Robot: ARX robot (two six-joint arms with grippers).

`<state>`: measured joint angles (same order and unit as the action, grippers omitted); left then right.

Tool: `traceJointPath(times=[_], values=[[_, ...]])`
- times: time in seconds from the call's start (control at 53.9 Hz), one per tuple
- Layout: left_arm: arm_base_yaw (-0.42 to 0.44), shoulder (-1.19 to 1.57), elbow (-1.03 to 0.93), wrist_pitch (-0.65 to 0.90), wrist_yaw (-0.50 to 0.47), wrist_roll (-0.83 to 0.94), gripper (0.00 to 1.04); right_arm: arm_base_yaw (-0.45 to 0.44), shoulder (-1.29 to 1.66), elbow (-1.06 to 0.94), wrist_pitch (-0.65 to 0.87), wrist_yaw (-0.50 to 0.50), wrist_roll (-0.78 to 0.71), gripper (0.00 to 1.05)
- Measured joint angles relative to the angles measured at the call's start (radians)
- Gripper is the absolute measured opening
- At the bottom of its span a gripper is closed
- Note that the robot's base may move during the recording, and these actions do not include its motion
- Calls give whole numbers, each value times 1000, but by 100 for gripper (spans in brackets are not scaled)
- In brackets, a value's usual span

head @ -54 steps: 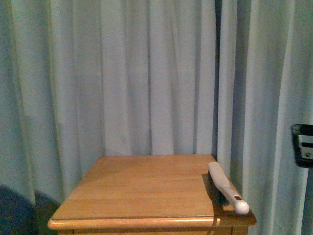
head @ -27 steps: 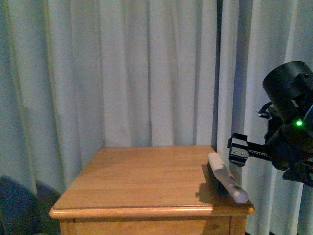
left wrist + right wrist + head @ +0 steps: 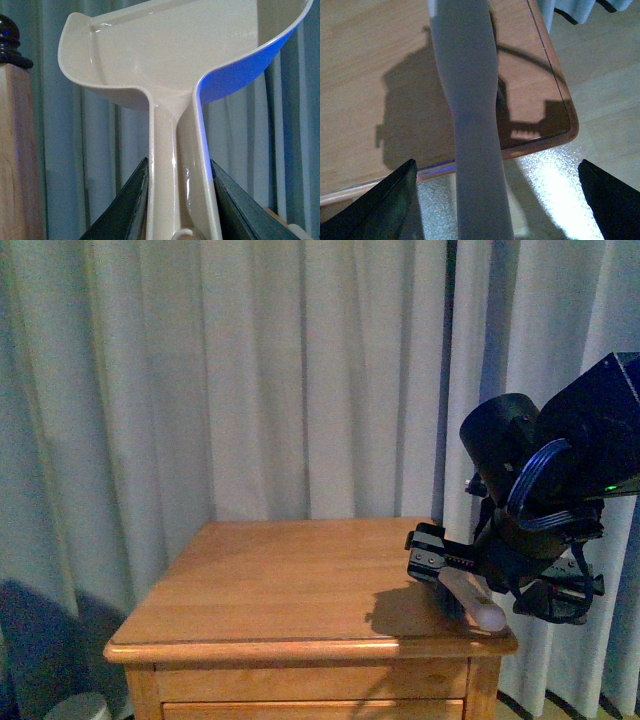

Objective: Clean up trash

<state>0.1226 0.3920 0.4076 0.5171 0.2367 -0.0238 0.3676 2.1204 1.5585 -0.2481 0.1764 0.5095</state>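
The trash is not in view in any frame. My left gripper [image 3: 180,200] is shut on the handle of the cream dustpan [image 3: 175,55], which stands upright in front of the curtain; this gripper does not show in the front view. My right gripper [image 3: 440,565] is open at the right front corner of the wooden bedside table [image 3: 290,580]. It straddles the white handle of a brush [image 3: 478,606] that lies along the table's right edge. In the right wrist view the handle [image 3: 470,100] runs between the wide-open fingers [image 3: 395,200] without touching them.
Pale curtains [image 3: 300,380] hang behind the table. A wooden post with a black knob [image 3: 15,150] stands beside the dustpan. A white round object [image 3: 80,705] sits on the floor by the table's left front. The floor [image 3: 600,75] shows past the table's corner.
My right arm has come in from the right and moved down and left over the brush handle. The brush has stayed in place.
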Motion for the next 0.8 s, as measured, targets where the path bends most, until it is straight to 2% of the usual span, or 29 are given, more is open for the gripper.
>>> traceJointPath(times=[0.093,0.557,0.705,0.798], values=[[0,0,0,0,0,0,29,2,14,14,-11,-2,3,90],[0,0,0,0,0,0,29,14,39,46,-50,-24,11,23],[0,0,0,0,0,0,29,8,-7,-3,-13,-18,5,21],[0,0,0,0,0,0,29,5,-94,-88,68,36,-53,21]])
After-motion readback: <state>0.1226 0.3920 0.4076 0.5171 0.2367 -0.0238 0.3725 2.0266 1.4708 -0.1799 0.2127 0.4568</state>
